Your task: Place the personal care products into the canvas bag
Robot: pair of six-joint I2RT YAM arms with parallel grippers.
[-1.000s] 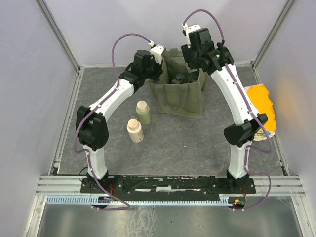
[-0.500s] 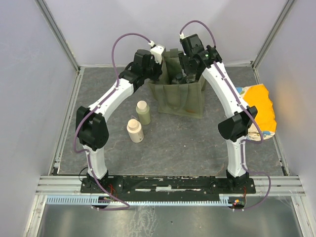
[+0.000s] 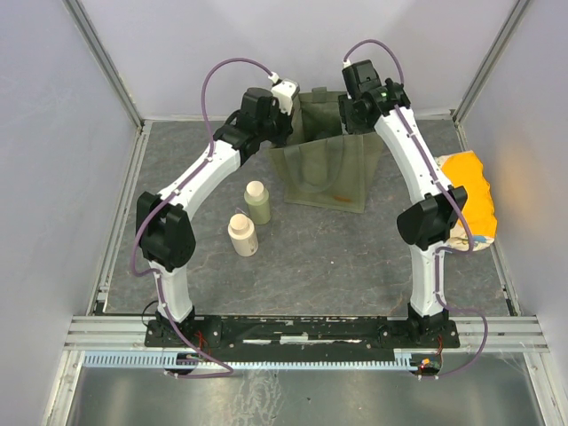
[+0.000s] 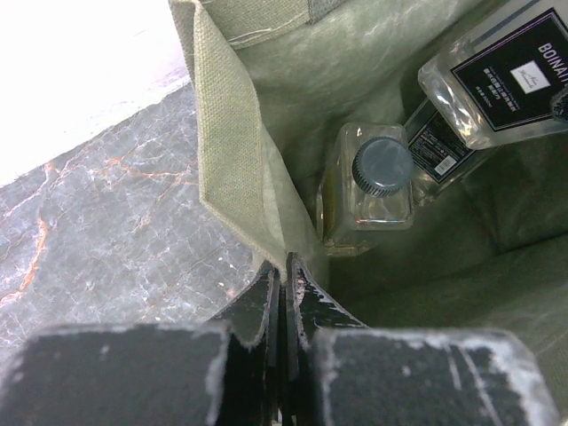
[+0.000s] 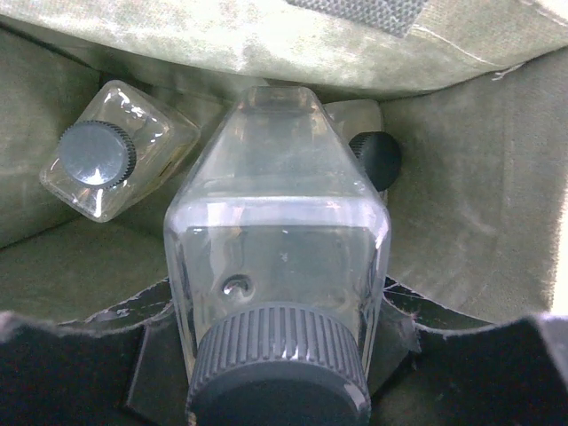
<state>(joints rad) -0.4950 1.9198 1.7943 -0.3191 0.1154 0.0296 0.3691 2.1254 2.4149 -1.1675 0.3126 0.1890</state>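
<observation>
The canvas bag (image 3: 324,173) stands open at the back of the mat. My left gripper (image 4: 286,264) is shut on the bag's left rim (image 4: 235,169); from above it sits at the bag's left corner (image 3: 284,131). My right gripper (image 5: 275,306) reaches into the bag's mouth (image 3: 353,114), shut on a clear square bottle (image 5: 275,231) with its dark cap (image 5: 277,368) towards the camera. Two more clear bottles lie inside: one (image 5: 115,160) on the left, the other's cap (image 5: 377,160) behind. The olive-green bottle (image 3: 257,202) and cream bottle (image 3: 241,235) stand on the mat to the bag's left.
An orange and cream soft packet (image 3: 469,197) lies at the right edge of the mat, beside the right arm's elbow (image 3: 430,222). White walls close the workspace on three sides. A metal rail (image 3: 293,330) runs along the near edge.
The right arm has swung over the bag's mouth, dipped towards it and ended in its right part, the clear bottle still in its jaws. The left arm has kept still.
</observation>
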